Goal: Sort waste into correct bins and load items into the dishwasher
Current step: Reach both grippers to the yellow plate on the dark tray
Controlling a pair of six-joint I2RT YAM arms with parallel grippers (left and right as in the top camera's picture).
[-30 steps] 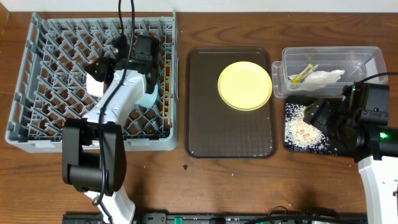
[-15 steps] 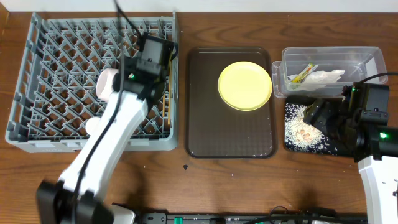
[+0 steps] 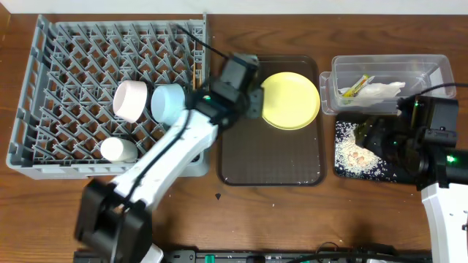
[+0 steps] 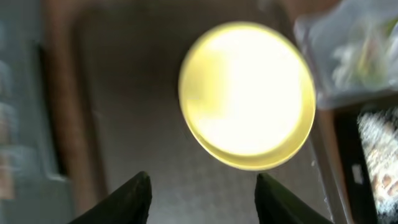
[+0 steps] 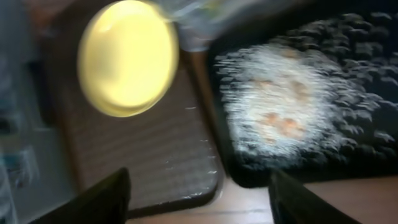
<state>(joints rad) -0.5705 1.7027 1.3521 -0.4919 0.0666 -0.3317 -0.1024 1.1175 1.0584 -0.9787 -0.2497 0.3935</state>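
Observation:
The round yellow plate [image 3: 289, 100] lies on the brown serving tray [image 3: 270, 161]. My left gripper [image 3: 254, 102] hovers open and empty at the plate's left edge; in the left wrist view the plate [image 4: 247, 93] lies just ahead of the open gripper [image 4: 202, 180]. The grey dish rack [image 3: 73, 47] holds the white bowl [image 3: 131, 101], the light blue bowl [image 3: 168, 104], the small white cup [image 3: 118, 150] and the chopsticks [image 3: 196, 77]. My right gripper [image 3: 374, 135] is open and empty over the black tray [image 3: 344, 169], which holds the rice scraps [image 3: 358, 150].
The clear tub [image 3: 424, 66] at the back right holds the green-yellow wrapper [image 3: 353, 88] and the white napkin [image 3: 382, 90]. The right wrist view shows the open gripper [image 5: 199, 177], the rice [image 5: 280, 112] and the plate [image 5: 127, 56].
My left arm has swung right from the dish rack to the brown tray, leaving both bowls in the rack. The right arm has stayed in place.

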